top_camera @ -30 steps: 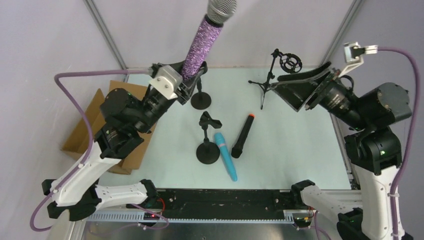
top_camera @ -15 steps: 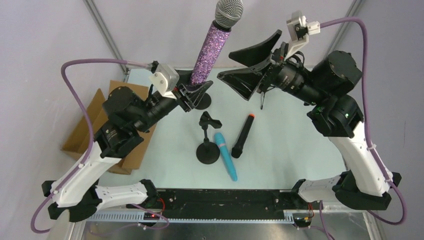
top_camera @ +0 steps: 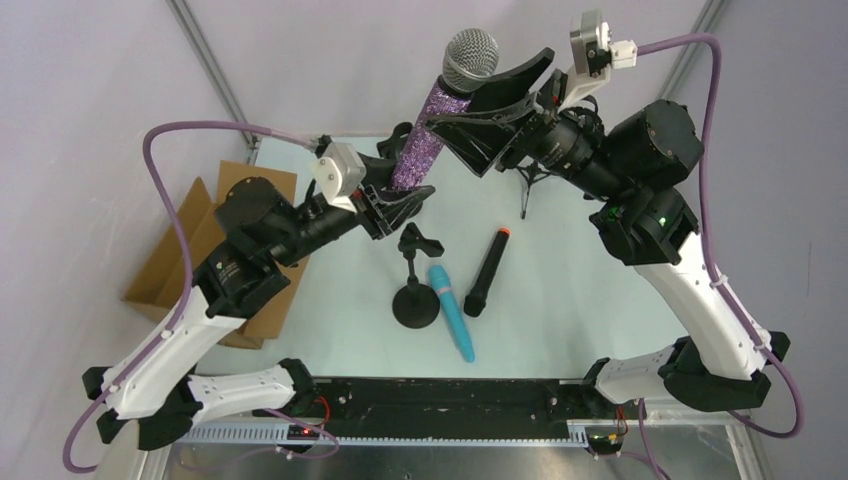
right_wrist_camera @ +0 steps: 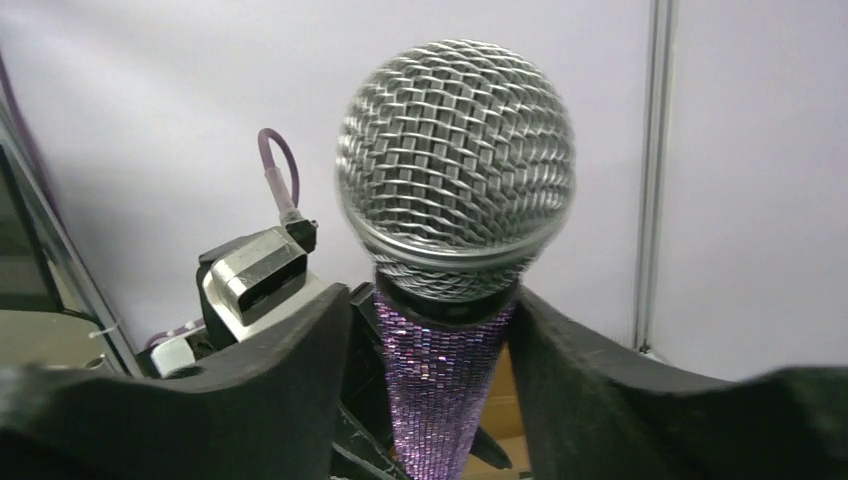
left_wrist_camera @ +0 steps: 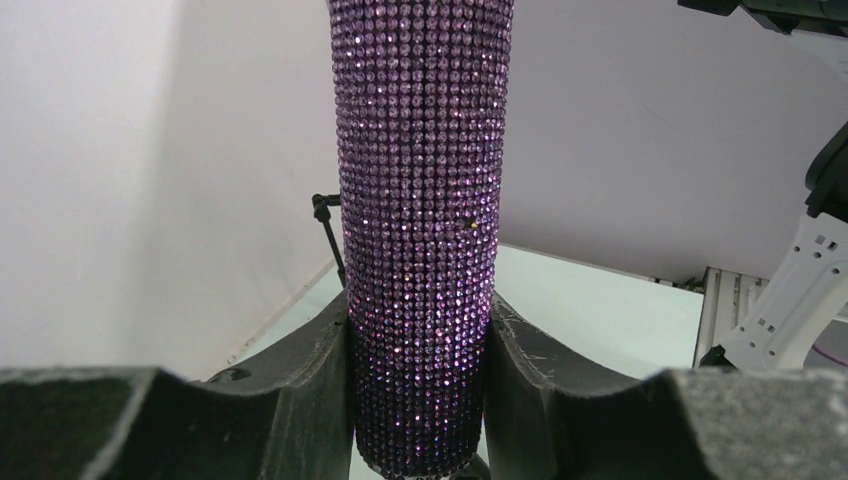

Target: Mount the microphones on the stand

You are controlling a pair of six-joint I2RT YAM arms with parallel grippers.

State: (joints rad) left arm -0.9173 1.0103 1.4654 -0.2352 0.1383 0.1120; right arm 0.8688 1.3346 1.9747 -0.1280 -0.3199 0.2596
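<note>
The purple glitter microphone [top_camera: 428,135] stands tilted in the air, its silver mesh head [right_wrist_camera: 455,160] uppermost. My left gripper [top_camera: 405,195] is shut on its lower body [left_wrist_camera: 420,200], with a finger pressed against each side. My right gripper [top_camera: 478,105] comes in from the right, and its jaws close on the neck just under the head [right_wrist_camera: 440,360]. On the table lie the black microphone [top_camera: 486,272] with an orange-red end and the light blue microphone [top_camera: 452,312]. Beside them stands a round-base stand [top_camera: 416,305] with an empty clip [top_camera: 420,240].
A cardboard box [top_camera: 175,260] sits at the table's left edge under the left arm. A thin tripod stand [top_camera: 527,190] at the back right is mostly hidden behind the right arm. Its rod [left_wrist_camera: 326,222] shows in the left wrist view. Frame posts rise at both back corners.
The right arm swung in from the far right, and its wide-open jaws came together around the purple microphone below the head. The left arm shifted the microphone slightly right and lower.
</note>
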